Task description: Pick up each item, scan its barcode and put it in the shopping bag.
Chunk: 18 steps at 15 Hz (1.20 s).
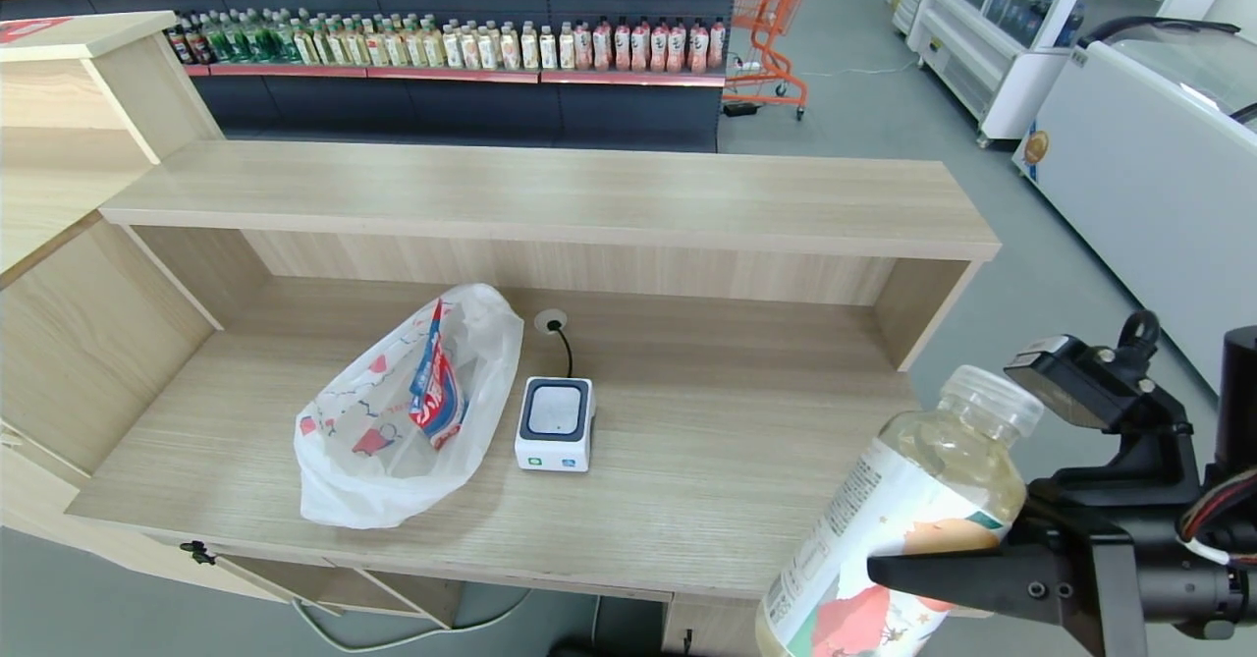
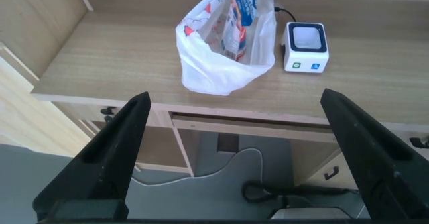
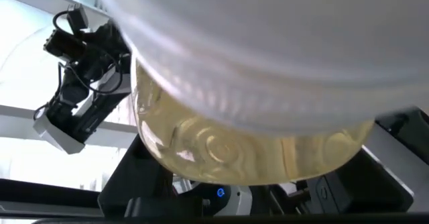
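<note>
At the near right corner of the counter (image 1: pixel 707 461), we record the right claw (image 1: pixel 972 564) closed around a bottle (image 1: pixel 884 529), gripping it just below the shoulder. A broad stretch of bare wood lies to the left of this claw and farther out, bounded at the back by the counter's wall under the upper shelf (image 1: pixel 550 195), at the right by an upright side panel, and at the front by the near edge. Left of the right claw and well apart from it stands the scanner (image 1: pixel 555 423), a white box with a dark-framed pale window facing up and a cable (image 1: pixel 563 348) running to a hole behind it. The shopping bag (image 1: pixel 393 411) lies just beside the scanner on its far side from that claw. The left claw (image 2: pixel 236 96) hangs with its fingers (image 2: pixel 114 163) spread wide and nothing between them, short of the counter's near edge; the bag (image 2: pixel 221 49) and scanner (image 2: pixel 306 46) lie ahead of it. Bottle: clear plastic, pale yellow liquid (image 3: pixel 255 143), whitish cap, white label with red and orange pictures, tilted with the cap up and to the right. Its base is cut off by the head view's lower edge, and it hides the claw's far finger. The bag's film half veils a red and blue packet (image 1: pixel 435 392) inside.
</note>
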### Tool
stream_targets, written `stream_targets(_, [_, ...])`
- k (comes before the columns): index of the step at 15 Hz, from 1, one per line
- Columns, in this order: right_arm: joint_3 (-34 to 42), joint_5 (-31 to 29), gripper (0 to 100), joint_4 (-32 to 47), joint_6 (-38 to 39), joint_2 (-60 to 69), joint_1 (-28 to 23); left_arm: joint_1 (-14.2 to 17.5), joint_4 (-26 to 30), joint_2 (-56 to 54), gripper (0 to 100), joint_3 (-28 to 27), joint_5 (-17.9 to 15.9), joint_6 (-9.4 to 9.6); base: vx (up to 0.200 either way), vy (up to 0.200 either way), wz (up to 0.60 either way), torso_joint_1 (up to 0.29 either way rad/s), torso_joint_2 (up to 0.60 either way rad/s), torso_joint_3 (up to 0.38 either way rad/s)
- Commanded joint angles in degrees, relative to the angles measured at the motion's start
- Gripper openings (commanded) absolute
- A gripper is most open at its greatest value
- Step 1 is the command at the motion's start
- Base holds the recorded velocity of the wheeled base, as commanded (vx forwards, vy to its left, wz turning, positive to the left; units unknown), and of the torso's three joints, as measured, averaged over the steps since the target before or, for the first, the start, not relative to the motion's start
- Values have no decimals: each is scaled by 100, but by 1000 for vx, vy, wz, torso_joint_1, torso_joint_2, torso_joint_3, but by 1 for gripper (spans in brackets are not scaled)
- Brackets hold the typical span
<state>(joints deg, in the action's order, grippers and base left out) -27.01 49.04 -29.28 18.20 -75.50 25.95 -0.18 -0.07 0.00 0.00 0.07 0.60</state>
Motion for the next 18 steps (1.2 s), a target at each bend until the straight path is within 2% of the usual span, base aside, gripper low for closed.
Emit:
stream_targets(1, [3,9,0,1,-1,61,15,1,-1,9,100,0,1,2,0,0,0,0,0,0])
stream_targets(7, [-32,9,0,1,-546,53,24,9,-1,9,100,0,1,2,0,0,0,0,0,0])
stream_targets(11, [-41,35,0,-25,-590,105,50,1,-1,9,100,0,1,2,0,0,0,0,0,0])
stream_targets(13, [-50,35,0,-69,-1170,53,50,1,-1,9,100,0,1,2,0,0,0,0,0,0])
stream_targets(14, [-41,88,0,-148,-1715,44,41,1,-1,0,100,0,1,2,0,0,0,0,0,0])
stream_targets(18, [-85,773,0,-1097,-2875,-53,-73,1,-1,9,100,0,1,2,0,0,0,0,0,0])
